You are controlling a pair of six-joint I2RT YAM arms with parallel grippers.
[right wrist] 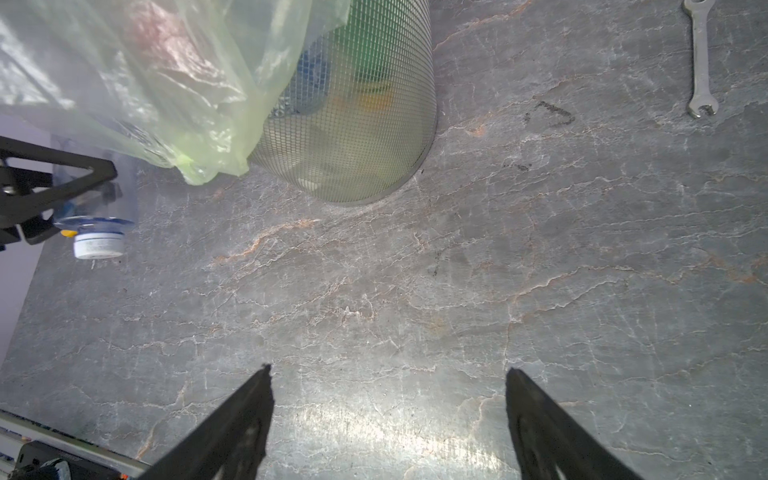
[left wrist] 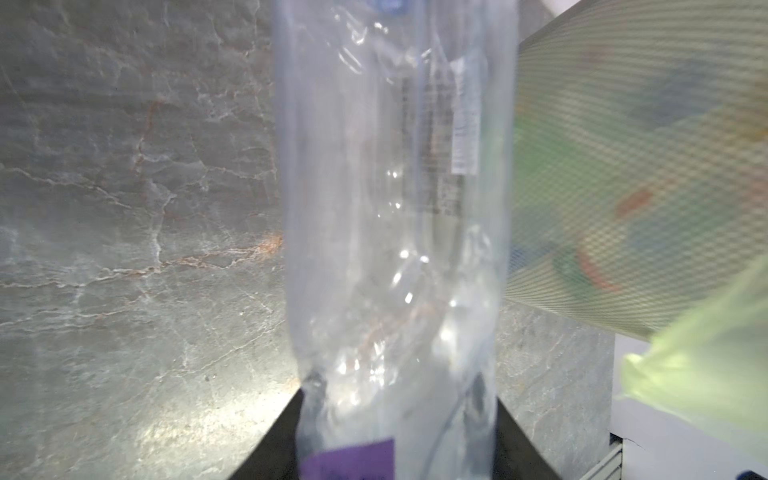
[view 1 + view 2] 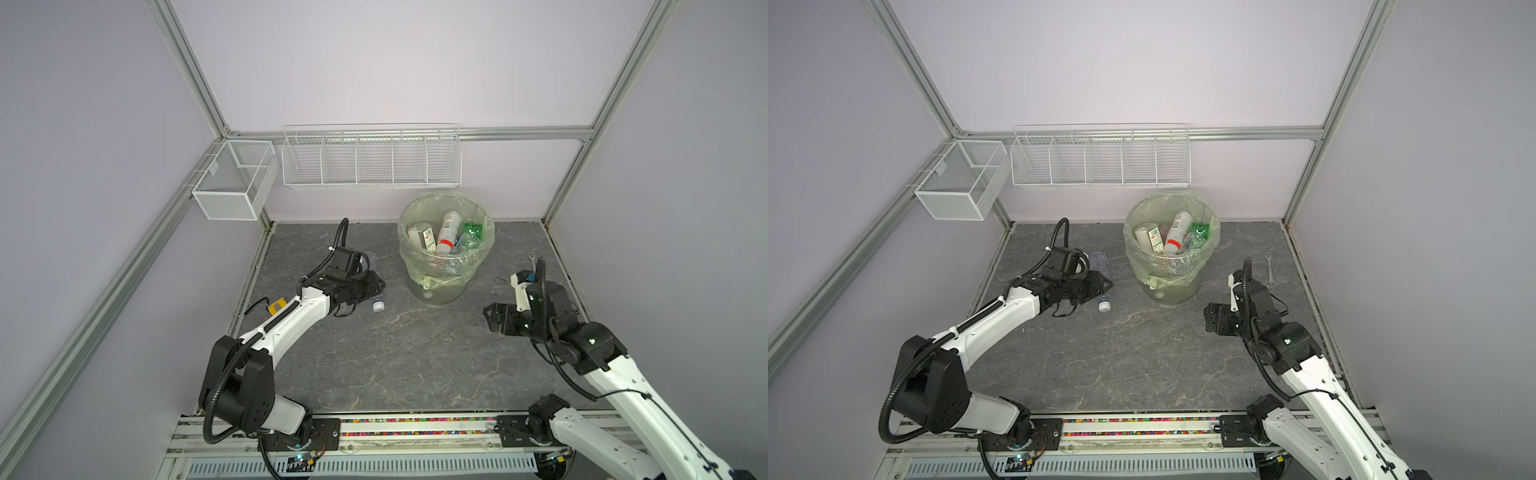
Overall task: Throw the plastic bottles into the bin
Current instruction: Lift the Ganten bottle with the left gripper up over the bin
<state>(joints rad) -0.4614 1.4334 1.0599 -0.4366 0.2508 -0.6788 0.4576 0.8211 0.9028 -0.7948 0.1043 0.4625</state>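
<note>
Open room on the tabletop (image 3: pixel 415 353): a broad bare stretch is seen between the two arms, reaching from the near rail to the bin (image 3: pixel 436 286). The far middle is blocked by the bin, with bottles packed inside almost to its rim. Only a narrow lane is left between its wall and the left jaws, which are closed on a clear bottle (image 3: pixel 378 306) low over the tabletop. A wider gap is seen between the bin and the right jaws, spread wide. A wrench (image 3: pixel 1270 270) is laid near the right edge. The wire rack (image 3: pixel 370 162) is mounted on the back wall, above and behind the bin; the mesh basket (image 3: pixel 232 183) is hung well to the left.
</note>
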